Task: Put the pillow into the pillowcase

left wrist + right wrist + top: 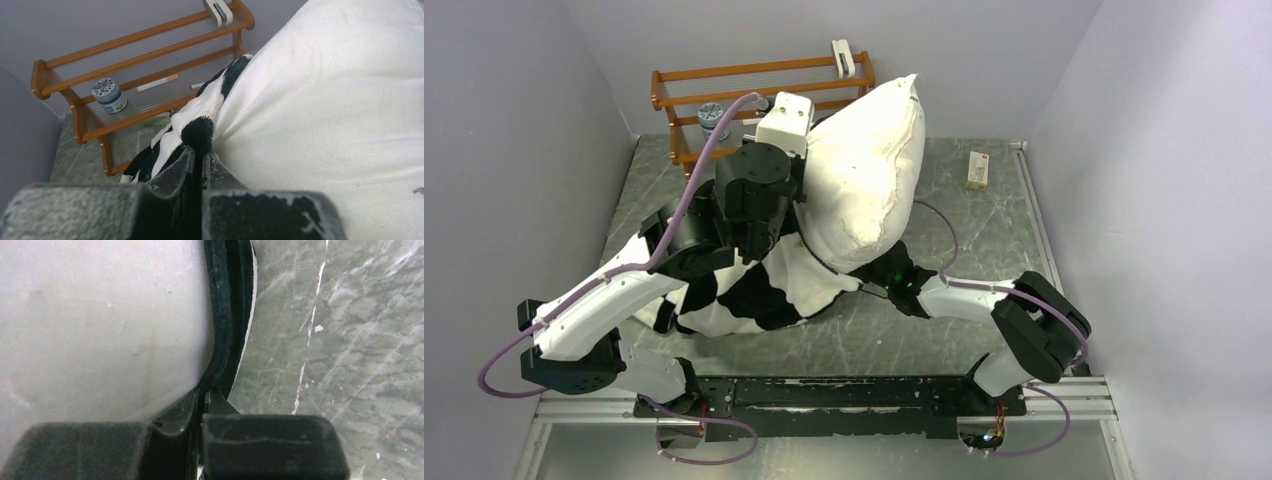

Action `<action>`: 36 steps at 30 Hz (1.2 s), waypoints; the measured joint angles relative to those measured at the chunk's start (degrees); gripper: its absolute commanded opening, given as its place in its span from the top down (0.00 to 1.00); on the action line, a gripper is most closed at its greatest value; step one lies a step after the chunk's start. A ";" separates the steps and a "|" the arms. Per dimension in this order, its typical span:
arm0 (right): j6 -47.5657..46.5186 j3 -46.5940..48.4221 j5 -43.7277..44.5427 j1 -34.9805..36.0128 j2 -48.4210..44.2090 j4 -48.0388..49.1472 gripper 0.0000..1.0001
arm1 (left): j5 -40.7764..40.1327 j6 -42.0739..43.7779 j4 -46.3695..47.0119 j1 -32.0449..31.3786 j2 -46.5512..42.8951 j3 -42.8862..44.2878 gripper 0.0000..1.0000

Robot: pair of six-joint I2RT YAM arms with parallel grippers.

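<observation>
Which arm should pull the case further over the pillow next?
Right, probably. The right gripper is shut on the pillowcase hem low by the table, with most of the pillow bare above. The left gripper pinches its side higher up.

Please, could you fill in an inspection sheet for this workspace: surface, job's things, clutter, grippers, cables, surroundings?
Surface: grey marbled table, scratched; no spills seen.
Job's things: pillow stands upright, its lower end inside the mouth of the pillowcase, most of it outside.
Clutter: wooden rack at the far edge, holding a jar and a clip; small box on the table, far right.
Grippers: left gripper shut on the pillowcase rim; right gripper shut on its black hem beside the pillow.
Cables: purple cables loop along both arms; none seen caught in cloth.
Surroundings: plain grey walls on three sides.
</observation>
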 measured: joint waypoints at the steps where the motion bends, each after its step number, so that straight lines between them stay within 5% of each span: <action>1: -0.76 0.26 0.76 0.07 -0.46 -0.98 1.00 | 0.00 0.07 0.15 0.00 -0.15 -0.15 0.95; 10: -17.66 17.27 12.55 0.20 -17.99 -29.57 1.00 | -1.60 1.25 5.33 0.00 -2.56 -3.72 0.95; 22: -33.70 30.86 26.51 -0.39 -28.37 -49.11 1.00 | -6.19 1.07 8.20 0.00 -3.82 -4.39 0.95; 36: -44.41 35.08 37.97 -0.50 -30.75 -49.16 1.00 | -6.95 -0.59 4.81 0.00 -1.57 -3.93 0.95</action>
